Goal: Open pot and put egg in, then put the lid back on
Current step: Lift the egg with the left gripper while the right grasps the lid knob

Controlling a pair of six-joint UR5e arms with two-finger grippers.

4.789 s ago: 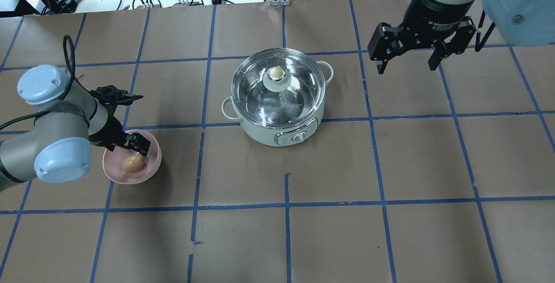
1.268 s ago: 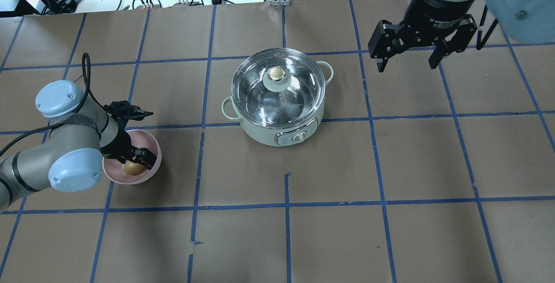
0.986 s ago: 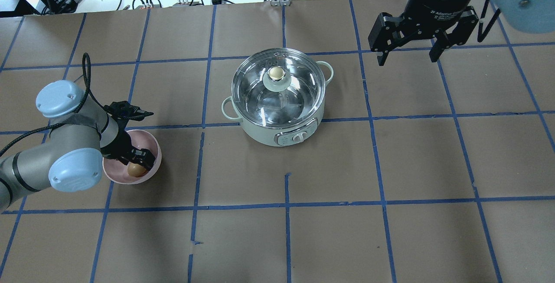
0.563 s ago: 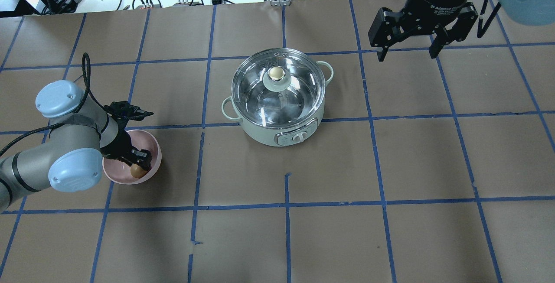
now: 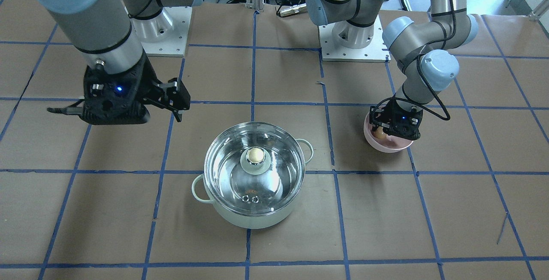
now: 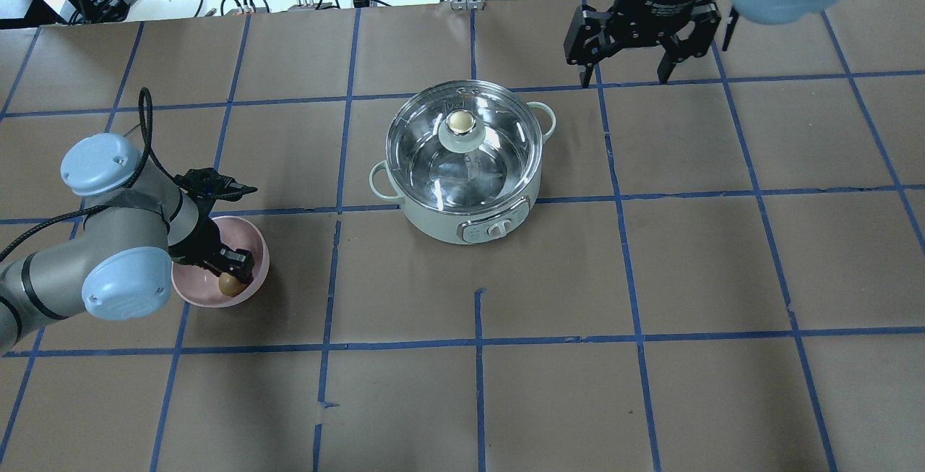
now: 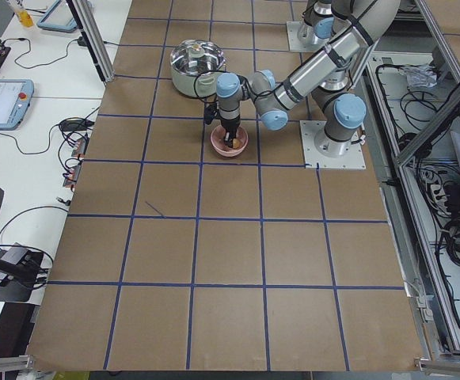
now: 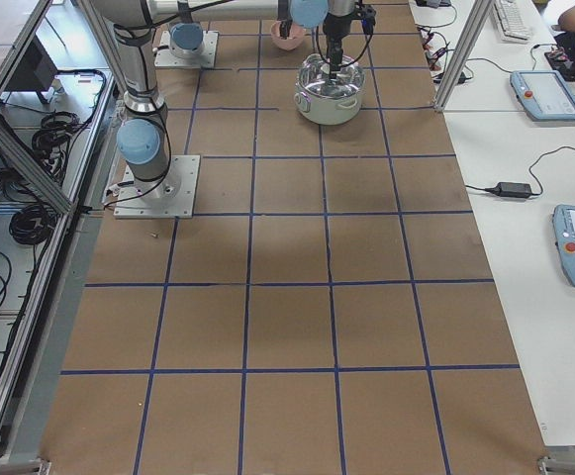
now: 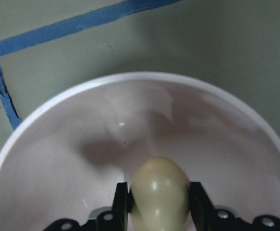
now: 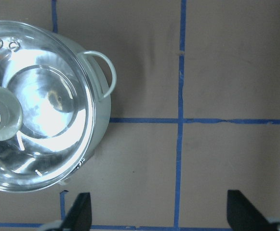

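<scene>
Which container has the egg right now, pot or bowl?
The pink bowl; the left gripper grips the egg inside it. The lidded pot shows none.

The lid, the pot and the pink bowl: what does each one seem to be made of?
The lid: clear glass, apparently; the pot's inside shows through it. Its knob: cream, glossy, perhaps plastic. The pot: shiny metal inside, matte mint coating outside, perhaps enamel or paint. The pink bowl: smooth, faintly glossy, plastic or ceramic; I cannot tell which.

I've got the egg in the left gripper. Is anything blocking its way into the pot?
Yes: the lid sits on the pot, closing it. The right gripper hangs open away from the pot, not on the knob. Between the pink bowl and the pot nothing else shows.
</scene>
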